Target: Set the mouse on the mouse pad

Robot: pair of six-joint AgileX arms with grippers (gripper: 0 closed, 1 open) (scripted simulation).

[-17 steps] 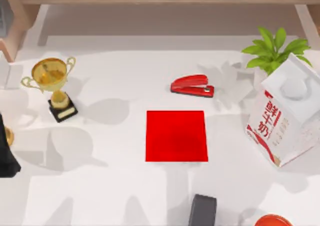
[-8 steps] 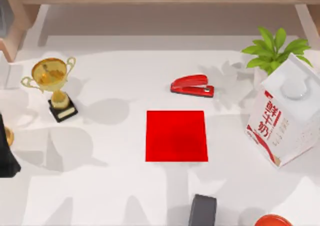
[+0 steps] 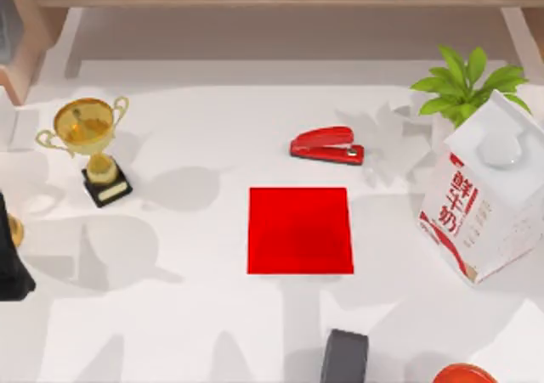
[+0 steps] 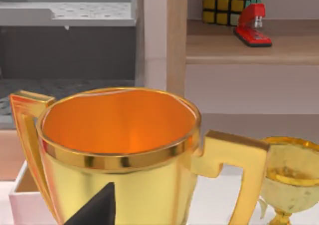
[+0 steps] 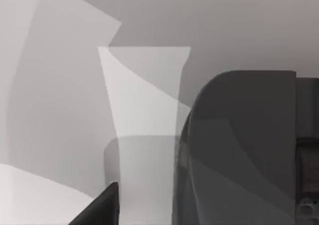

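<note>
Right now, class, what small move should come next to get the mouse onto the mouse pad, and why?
Probably lower the right hand over the mouse: it lies by the top view's lower edge, apart from the bare mouse pad, no hand on it, and looms close in the right wrist view. The left hand sits by the trophy.

One mouse pad (image 3: pixel 300 230), two trophies (image 3: pixel 89 141) (image 3: pixel 12 230)
</note>
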